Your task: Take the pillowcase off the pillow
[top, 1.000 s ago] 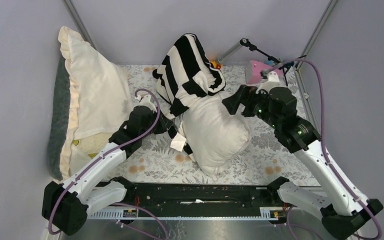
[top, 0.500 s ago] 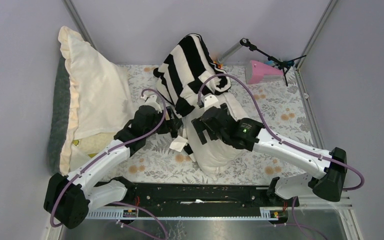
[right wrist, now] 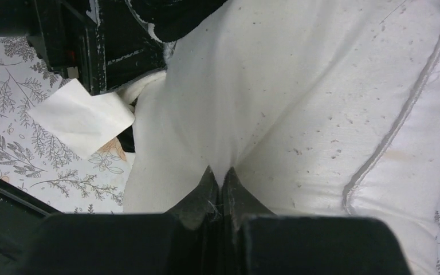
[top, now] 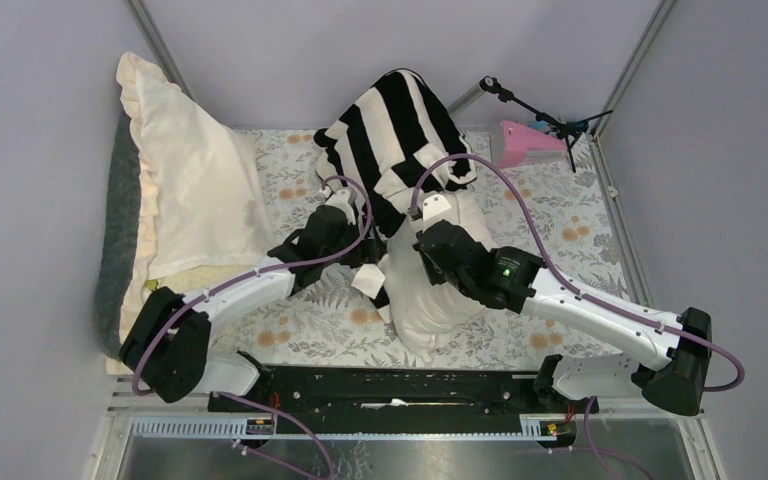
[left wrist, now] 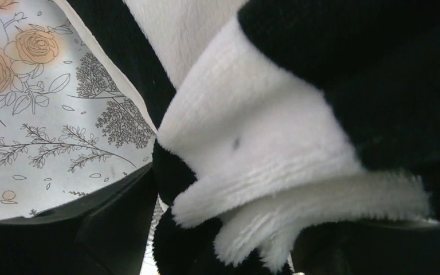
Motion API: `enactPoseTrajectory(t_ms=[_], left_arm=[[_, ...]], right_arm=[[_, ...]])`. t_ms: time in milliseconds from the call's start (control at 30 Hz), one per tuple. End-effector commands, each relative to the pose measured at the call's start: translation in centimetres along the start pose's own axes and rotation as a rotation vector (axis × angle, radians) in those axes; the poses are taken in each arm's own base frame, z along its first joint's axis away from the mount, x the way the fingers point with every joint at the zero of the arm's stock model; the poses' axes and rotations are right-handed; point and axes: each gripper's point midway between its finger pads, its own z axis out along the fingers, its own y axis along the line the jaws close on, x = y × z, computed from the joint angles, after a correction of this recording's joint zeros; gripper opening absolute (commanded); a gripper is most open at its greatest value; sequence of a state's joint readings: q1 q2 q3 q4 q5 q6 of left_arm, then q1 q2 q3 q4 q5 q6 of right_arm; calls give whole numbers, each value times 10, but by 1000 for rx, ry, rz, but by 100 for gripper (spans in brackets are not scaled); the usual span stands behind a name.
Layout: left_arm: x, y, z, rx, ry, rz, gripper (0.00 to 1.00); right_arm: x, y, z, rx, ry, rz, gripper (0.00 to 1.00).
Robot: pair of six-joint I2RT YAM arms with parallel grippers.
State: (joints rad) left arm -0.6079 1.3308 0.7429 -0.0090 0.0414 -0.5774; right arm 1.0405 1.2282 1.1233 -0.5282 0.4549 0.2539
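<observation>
Centrally, right claw [right wrist: 222, 179] pinching pillow [right wrist: 321, 86], pillowcase [left wrist: 252, 126] inside spread left claw [left wrist: 223, 258]

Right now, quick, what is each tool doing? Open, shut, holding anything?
Left tool: open, the pillowcase lying loose in it.
Right tool: shut on the pillow, pinching its fabric.

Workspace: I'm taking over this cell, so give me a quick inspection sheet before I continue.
Surface: floral tablecloth, flat.
Job's things: striped pillowcase bunched over the far end of the pillow; near end bare.
Clutter: ruffled cream pillow at left; pink object and small stand far right.
Grippers: left gripper open at pillowcase hem; right gripper shut, pinching pillow.
Cables: purple cables loop above the pillow.
Surroundings: plain grey walls.
</observation>
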Motion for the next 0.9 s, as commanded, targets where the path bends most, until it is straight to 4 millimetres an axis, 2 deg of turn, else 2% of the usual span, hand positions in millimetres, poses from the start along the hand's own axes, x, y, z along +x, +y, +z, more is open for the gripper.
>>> enactPoseTrajectory(t_ms=[0,100,200,300,500,533,600,633,700,733,767,833,867], left_arm=[[-40,18,8,-143,-130,-14,61],[-50,45,2,-240,-166,-87,32],[-68,71,-19,-330,-250,-154,0],[-89,84,-57,-384,-411,-179,0],[-107,105,-144,-492,-681,-271,0],[-107,109,-151,-514,-698,-278,0],[-109,105,-164,-486,-732,-281,0],[-113,96,-168,-429,-750,-270,0],[-115,69,-160,-260,-734,-214,0],[-114,54,-152,-177,-704,-190,1],[-114,31,-143,-63,-664,-164,2],[-104,13,-121,20,-555,-135,5],[-98,11,-108,31,-499,-126,5]], right_arm=[[9,-4,-10,4,8,46,0],[0,-20,-24,47,-71,104,0],[-8,-55,-39,179,-161,171,0],[-9,-89,-44,278,-207,271,0],[13,-162,-44,538,-217,368,0],[16,-169,-44,565,-212,372,0],[14,-170,-44,563,-212,368,0],[12,-167,-43,540,-214,369,0],[4,-150,-37,429,-212,346,3],[-2,-138,-34,354,-218,339,14],[-7,-129,-32,299,-219,333,29],[-18,-110,-31,185,-219,322,52],[-23,-101,-32,133,-217,316,58]])
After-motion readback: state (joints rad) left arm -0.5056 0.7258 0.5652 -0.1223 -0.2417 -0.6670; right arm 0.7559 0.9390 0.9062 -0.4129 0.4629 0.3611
